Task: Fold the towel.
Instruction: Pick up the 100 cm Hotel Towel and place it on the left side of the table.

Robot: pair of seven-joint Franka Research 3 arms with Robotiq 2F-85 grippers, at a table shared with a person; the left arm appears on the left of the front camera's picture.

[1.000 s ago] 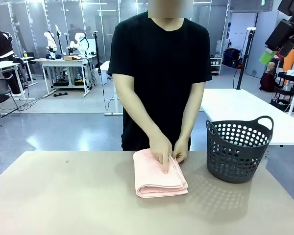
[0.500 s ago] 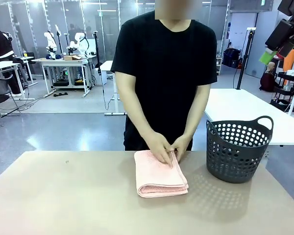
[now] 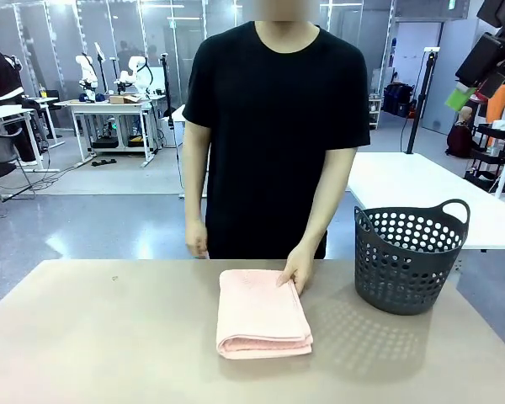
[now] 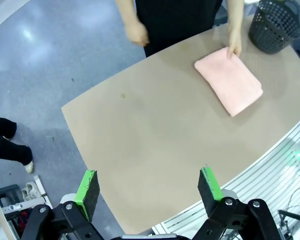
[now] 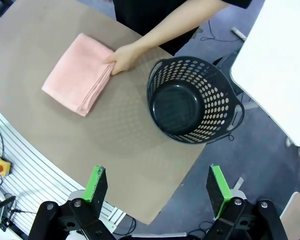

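1. Towel (image 3: 263, 313) lies folded into a compact pink rectangle on the tan table (image 3: 109, 337), roughly mid-table, nearer the person's edge. Stacked layer edges show on the side facing the robot.
2. Same towel in the left wrist view (image 4: 229, 80) and the right wrist view (image 5: 78, 73): flat, no corner lifted.
3. Person's one hand (image 3: 296, 271) rests on the towel's far corner on the basket side; fingers touch the cloth. Also visible at (image 5: 121, 58).
4. Person's other hand (image 3: 197, 239) hangs off the table's far edge, clear of the towel.
5. Dark perforated basket (image 3: 411, 254) stands on the table just beside the towel, on the robot's right; a gap separates them. From above (image 5: 192, 100) it holds nothing.
6. Left gripper (image 4: 150, 189): green-padded fingers spread wide, nothing between them, high above the near table edge, well apart from the towel.
7. Right gripper (image 5: 159, 186): fingers likewise spread wide, nothing held, above the near table edge, looking down at basket and towel.
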